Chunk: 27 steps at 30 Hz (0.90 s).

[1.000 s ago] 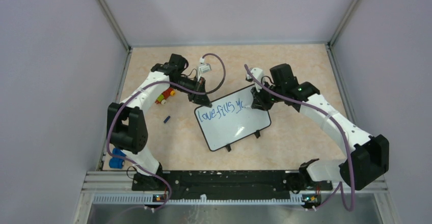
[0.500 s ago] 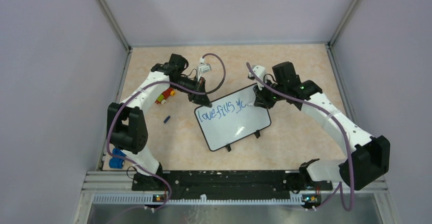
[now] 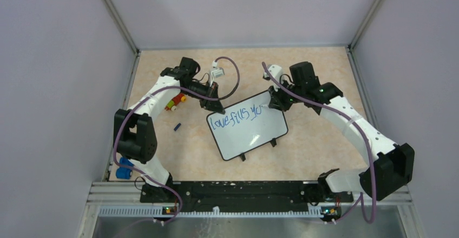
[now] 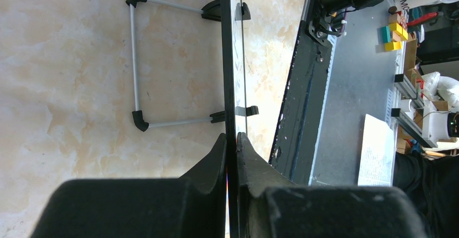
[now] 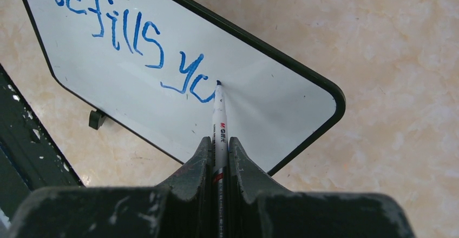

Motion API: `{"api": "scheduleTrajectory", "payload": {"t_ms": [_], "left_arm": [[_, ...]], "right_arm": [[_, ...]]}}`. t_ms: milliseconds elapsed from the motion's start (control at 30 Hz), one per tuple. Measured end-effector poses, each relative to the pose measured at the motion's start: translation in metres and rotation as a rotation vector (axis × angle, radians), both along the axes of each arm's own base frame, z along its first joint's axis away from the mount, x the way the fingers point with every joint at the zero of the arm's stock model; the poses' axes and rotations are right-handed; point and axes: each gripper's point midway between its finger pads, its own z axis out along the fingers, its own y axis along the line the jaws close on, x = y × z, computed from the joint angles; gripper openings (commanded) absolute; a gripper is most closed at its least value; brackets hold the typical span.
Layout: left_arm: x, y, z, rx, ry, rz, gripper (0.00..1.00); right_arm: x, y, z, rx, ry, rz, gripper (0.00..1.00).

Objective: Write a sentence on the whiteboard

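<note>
The whiteboard [image 3: 250, 135] lies tilted at mid-table, black-framed, with two small feet at its near edge. Its blue sentence [image 3: 235, 117] reads "love fills yo" at this moment. My left gripper [image 3: 218, 109] is shut on the board's far left edge; the left wrist view shows the thin frame [image 4: 229, 59] edge-on, pinched at my left gripper [image 4: 231, 140]. My right gripper [image 3: 274, 104] is shut on a white marker [image 5: 219, 120]. The marker's blue tip rests on the whiteboard [image 5: 270, 105] just right of the lettering [image 5: 135, 40], at the end of the last letter.
Red, yellow and green items [image 3: 175, 101] lie under the left arm, and a small blue cap [image 3: 177, 126] sits left of the board. A blue object [image 3: 124, 169] rests by the left base. Grey walls close in the far, left and right sides.
The right gripper has carried the marker slightly away and to the right, and the last stroke has grown from "yc" into "yo", the "o" still open at the top. Left gripper and board have stayed still.
</note>
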Motion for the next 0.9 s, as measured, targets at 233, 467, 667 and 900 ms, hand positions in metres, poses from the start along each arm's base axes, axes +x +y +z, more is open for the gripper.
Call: {"api": "scheduleTrajectory", "payload": {"t_ms": [233,467,667,900], "left_arm": [[0.000,0.000,0.000,0.000,0.000,0.000,0.00],[0.000,0.000,0.000,0.000,0.000,0.000,0.00],[0.000,0.000,0.000,-0.003,0.001,-0.001,0.00],[0.000,0.000,0.000,-0.003,0.001,-0.001,0.00]], "right_arm": [[-0.005,0.007,-0.002,0.001,0.011,0.022,0.00],[-0.007,0.010,-0.002,0.001,0.012,0.030,0.00],[-0.009,0.007,0.003,0.032,0.020,0.036,0.00],[-0.004,-0.003,0.010,0.045,0.002,0.005,0.00]]}}
